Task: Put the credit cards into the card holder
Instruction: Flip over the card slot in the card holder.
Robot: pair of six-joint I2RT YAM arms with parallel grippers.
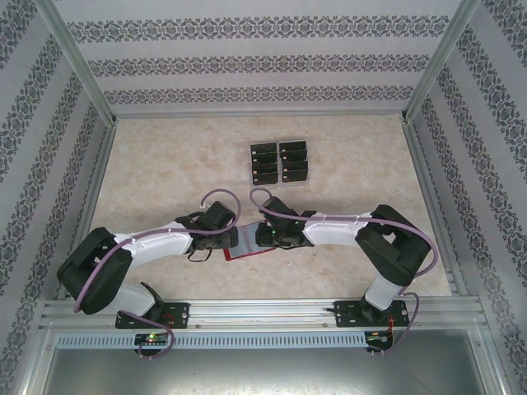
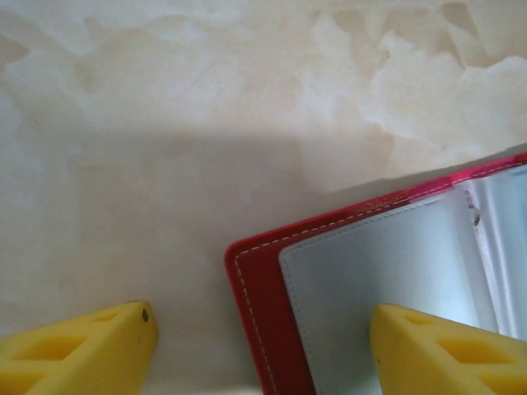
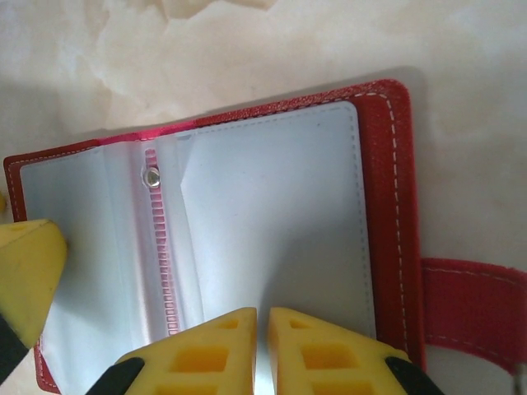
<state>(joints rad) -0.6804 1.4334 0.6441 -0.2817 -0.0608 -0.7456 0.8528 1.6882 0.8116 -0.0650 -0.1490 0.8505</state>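
The red card holder (image 3: 387, 181) lies open on the table, its grey translucent pockets facing up and its snap tab (image 3: 469, 313) off to the right. My right gripper (image 3: 263, 317) is nearly shut just above a pocket sheet (image 3: 272, 214) of the right half, which lies flat. My left gripper (image 2: 263, 321) is open and straddles the holder's left corner (image 2: 255, 288). One of its fingers (image 2: 428, 346) is over the pocket page, the other over bare table. From above, both grippers meet over the holder (image 1: 245, 250). Several black credit cards (image 1: 280, 161) sit in two columns further back.
The cards rest in a pale clear tray (image 1: 279, 186) at the middle back of the marble-patterned table (image 1: 165, 164). Patterned walls and metal rails enclose the table on three sides. Both arms reach inward from the near edge.
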